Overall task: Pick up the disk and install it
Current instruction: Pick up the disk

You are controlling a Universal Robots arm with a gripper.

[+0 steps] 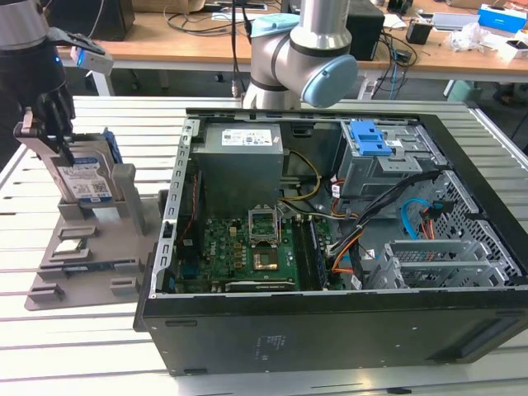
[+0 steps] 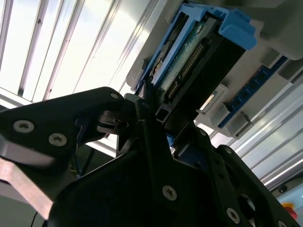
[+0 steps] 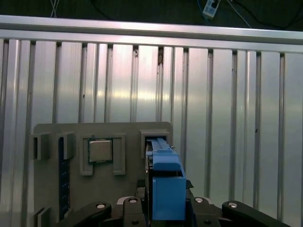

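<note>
Between black gripper (image 1: 58, 136) jaws, flat silver disk (image 1: 82, 177) (blue plastic edges)

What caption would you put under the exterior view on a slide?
The robot's hand grips the upright disk at a grey holder, beside an open computer case.

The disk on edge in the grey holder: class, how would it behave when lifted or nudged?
The disk is a metal slab in a blue frame, so probably rigid and dense. Standing on edge, it may tip once out of the grey holder.
</note>
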